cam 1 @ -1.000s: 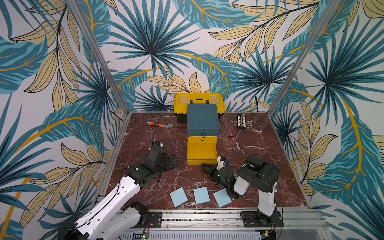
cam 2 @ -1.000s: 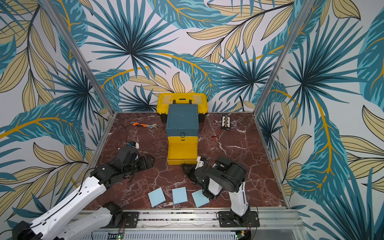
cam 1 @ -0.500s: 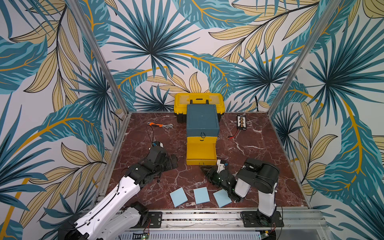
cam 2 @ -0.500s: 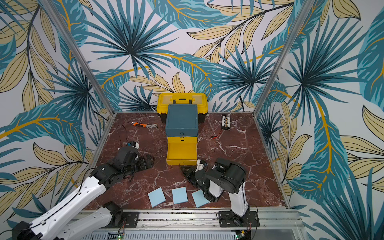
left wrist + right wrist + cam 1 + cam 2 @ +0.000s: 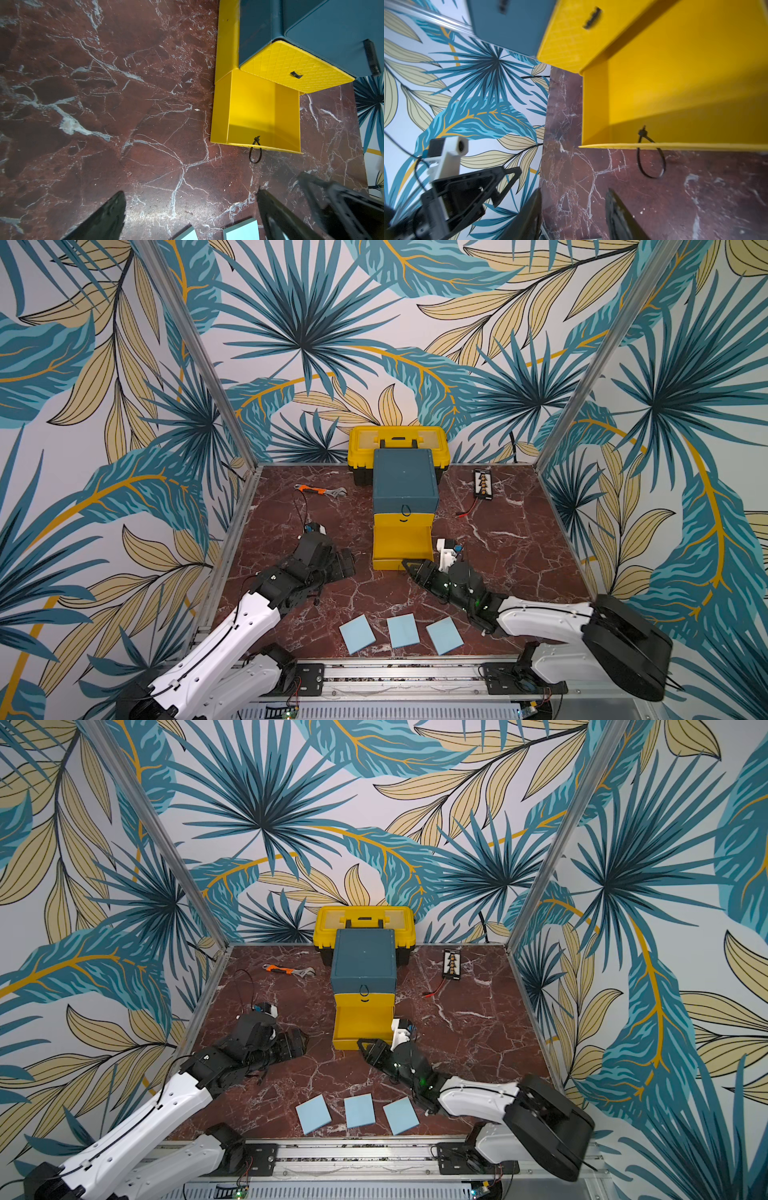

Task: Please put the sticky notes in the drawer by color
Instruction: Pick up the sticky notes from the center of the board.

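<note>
Right wrist view: the right tool (image 5: 573,199), jaws apart and empty, faces the drawer (image 5: 593,108), whose yellow bottom tray is pulled out. In a top view the three blue sticky notes (image 5: 402,630) lie on the desk (image 5: 519,539) behind it, toward the base and nearer this arm. The left tool (image 5: 344,565) is wide open and empty.

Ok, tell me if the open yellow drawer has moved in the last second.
No. The yellow drawer sticks out from under the teal chest just as far as before.
</note>
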Tool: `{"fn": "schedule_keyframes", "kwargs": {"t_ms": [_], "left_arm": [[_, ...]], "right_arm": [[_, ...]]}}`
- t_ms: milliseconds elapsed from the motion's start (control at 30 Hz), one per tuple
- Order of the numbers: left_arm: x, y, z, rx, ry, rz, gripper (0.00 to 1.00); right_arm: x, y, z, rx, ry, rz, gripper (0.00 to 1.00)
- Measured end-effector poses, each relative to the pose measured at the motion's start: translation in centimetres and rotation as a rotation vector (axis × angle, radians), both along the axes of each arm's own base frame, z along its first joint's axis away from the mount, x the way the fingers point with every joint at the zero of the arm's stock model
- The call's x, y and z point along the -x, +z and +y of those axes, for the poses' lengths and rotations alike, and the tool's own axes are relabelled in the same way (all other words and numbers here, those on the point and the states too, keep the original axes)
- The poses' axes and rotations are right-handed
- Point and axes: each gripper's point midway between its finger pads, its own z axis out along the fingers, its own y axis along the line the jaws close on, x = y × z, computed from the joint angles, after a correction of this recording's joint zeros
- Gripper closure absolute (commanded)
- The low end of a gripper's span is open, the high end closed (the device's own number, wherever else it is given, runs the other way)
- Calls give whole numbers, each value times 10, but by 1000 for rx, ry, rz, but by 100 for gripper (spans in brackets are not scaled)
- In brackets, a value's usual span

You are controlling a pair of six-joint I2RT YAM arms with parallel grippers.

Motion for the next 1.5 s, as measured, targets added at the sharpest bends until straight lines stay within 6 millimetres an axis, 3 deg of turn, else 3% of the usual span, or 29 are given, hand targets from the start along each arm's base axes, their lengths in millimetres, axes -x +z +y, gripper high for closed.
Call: {"fn": "schedule_keyframes", "kwargs": {"t_ms": [100, 200, 433, 533, 833, 867, 967, 1000, 1133, 1500], "left_arm": [[0, 0, 0, -11, -5, 8, 0], [-1, -3, -1, -17, -9, 20, 0], [-2, -18, -9, -18, -34, 81, 0], [-2, -25, -12, -17, -44, 108, 0], [-6, -34, -18, -15, -56, 140, 0], [-6, -34, -19, -13, -57, 141, 0], [-6, -35, -19, -14, -57, 145, 0], [-6, -35, -19, -14, -57, 145, 0], [-6, -35, -19, -15, -56, 145, 0], [-6, -35, -19, -14, -56, 145, 0]], "right_arm": [[7, 30, -20, 129, -7, -57, 40], [18, 33, -44, 269, -13, -58, 40], [53, -31, -94, 612, 24, 124, 36], [73, -49, -104, 728, 69, 168, 32], [119, -78, -97, 916, 269, 188, 20], [122, -84, -96, 942, 289, 195, 9], [130, -103, -94, 1029, 338, 225, 7], [132, -108, -94, 1051, 348, 233, 1], [137, -120, -95, 1108, 371, 254, 1], [142, -122, -82, 1057, 412, 246, 1]]}}
